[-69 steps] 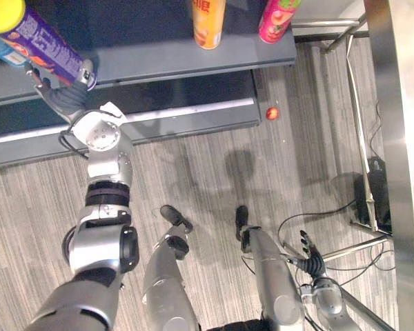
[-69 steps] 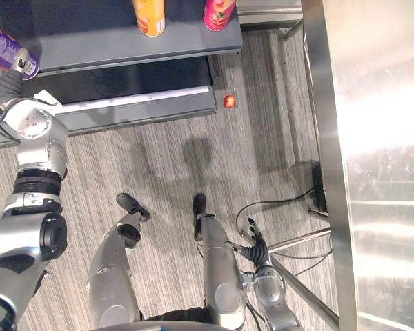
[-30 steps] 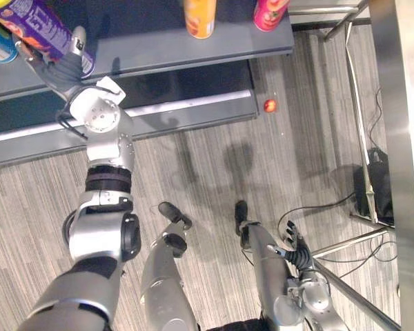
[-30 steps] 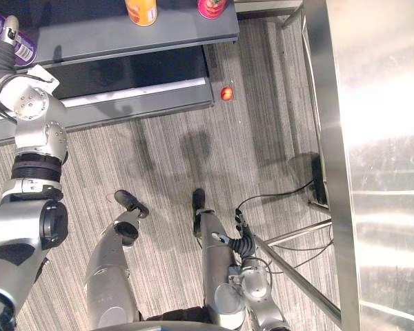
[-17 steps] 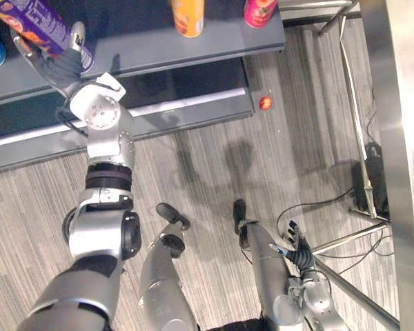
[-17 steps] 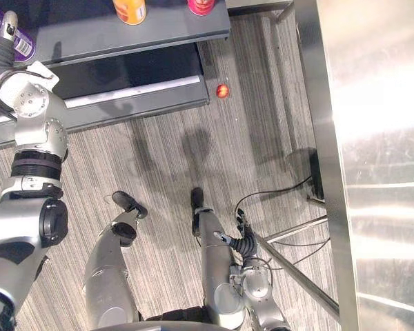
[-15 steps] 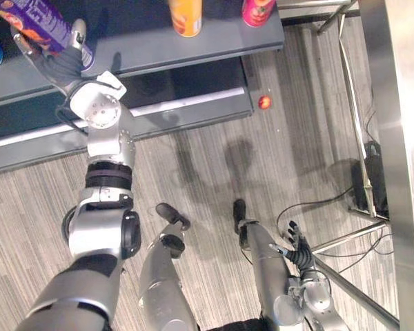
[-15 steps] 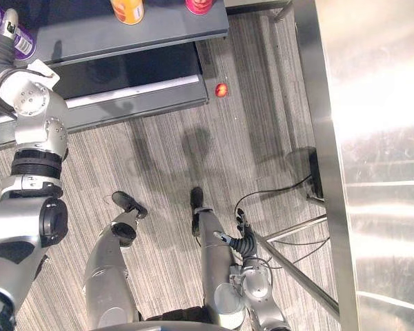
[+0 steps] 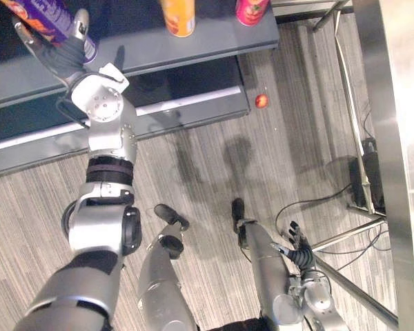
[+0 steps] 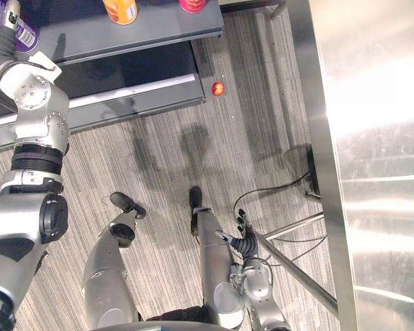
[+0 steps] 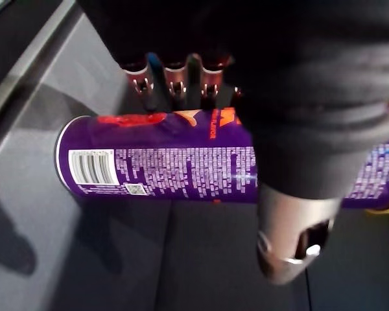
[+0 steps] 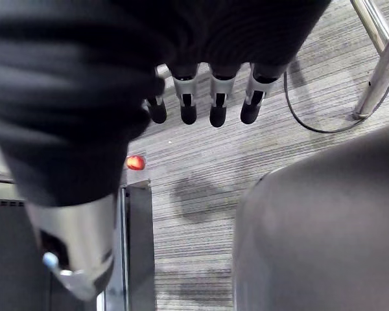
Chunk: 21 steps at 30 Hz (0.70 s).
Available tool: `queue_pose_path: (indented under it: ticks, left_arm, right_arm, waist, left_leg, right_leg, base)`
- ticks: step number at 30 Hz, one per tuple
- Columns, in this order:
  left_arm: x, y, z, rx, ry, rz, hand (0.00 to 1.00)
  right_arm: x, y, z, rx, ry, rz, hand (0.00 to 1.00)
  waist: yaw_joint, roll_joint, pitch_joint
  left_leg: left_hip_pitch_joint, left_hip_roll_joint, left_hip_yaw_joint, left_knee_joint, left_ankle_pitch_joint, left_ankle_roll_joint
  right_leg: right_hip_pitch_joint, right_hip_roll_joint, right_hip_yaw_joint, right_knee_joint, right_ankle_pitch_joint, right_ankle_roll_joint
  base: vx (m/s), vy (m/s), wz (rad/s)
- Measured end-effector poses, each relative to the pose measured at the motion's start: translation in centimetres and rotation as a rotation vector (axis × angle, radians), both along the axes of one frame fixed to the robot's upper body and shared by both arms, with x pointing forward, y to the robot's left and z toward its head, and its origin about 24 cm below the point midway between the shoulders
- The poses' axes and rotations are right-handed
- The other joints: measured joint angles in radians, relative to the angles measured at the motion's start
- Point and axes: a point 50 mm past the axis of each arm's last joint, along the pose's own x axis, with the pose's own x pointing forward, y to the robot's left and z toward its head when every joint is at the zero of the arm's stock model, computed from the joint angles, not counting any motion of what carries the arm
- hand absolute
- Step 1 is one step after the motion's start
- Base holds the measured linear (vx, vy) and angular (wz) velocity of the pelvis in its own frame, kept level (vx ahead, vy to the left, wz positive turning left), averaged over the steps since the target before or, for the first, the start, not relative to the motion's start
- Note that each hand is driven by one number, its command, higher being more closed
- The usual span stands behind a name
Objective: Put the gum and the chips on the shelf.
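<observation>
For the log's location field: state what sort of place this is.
Probably an indoor test room or mock shop rather than a home: a low dark shelf holding an orange snack can, a steel table, and grey striped carpet.

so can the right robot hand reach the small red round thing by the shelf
Probably not as it stands: the right robot hand hangs open, far back from the small red round thing beside the dark grey shelf. Only distance hinders it.

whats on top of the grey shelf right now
An orange can and a pink can stand on the shelf. The left hand is open around a purple chips can over its left part. The hand hides part of its base, so contact with the shelf cannot be told.
</observation>
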Motion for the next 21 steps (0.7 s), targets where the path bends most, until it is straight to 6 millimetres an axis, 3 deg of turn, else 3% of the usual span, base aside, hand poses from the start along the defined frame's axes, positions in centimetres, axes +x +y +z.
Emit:
queue_pose_path:
  ticks: [10,15,21]
  left_arm:
    - [0.1,0.2,-0.9,-0.011,0.021,0.01,0.0]
    - [-0.2,0.8,-3.4,-0.016,0.066,0.026,0.0]
    - [-1.5,1.8,-6.1,-0.022,0.082,0.053,0.0]
  right_arm:
    - [0.0,0.0,0.1,-0.006,-0.01,0.006,0.0]
    - [-0.1,0.0,0.0,-0.011,-0.003,0.009,0.0]
    - [-0.7,-0.2,-0.5,-0.017,0.038,-0.002,0.0]
  waist:
    - [0.0,0.0,0.0]
    - [0.004,0.003,0.002]
    - [0.042,0.015,0.004]
  left_leg:
    - [0.024,-0.031,0.0,-0.047,0.028,0.001]
    - [0.057,-0.041,-0.009,-0.052,0.03,0.001]
    - [0.098,-0.068,-0.028,-0.089,0.038,-0.005]
  right_leg:
    - [0.008,-0.013,-0.002,0.005,0.002,-0.001]
    - [0.046,-0.022,-0.015,0.002,0.001,-0.001]
    - [0.107,-0.039,-0.043,-0.019,0.0,0.0]
  base:
    - [0.04,-0.033,0.03]
    - [0.04,-0.032,0.07]
    - [0.03,-0.019,0.15]
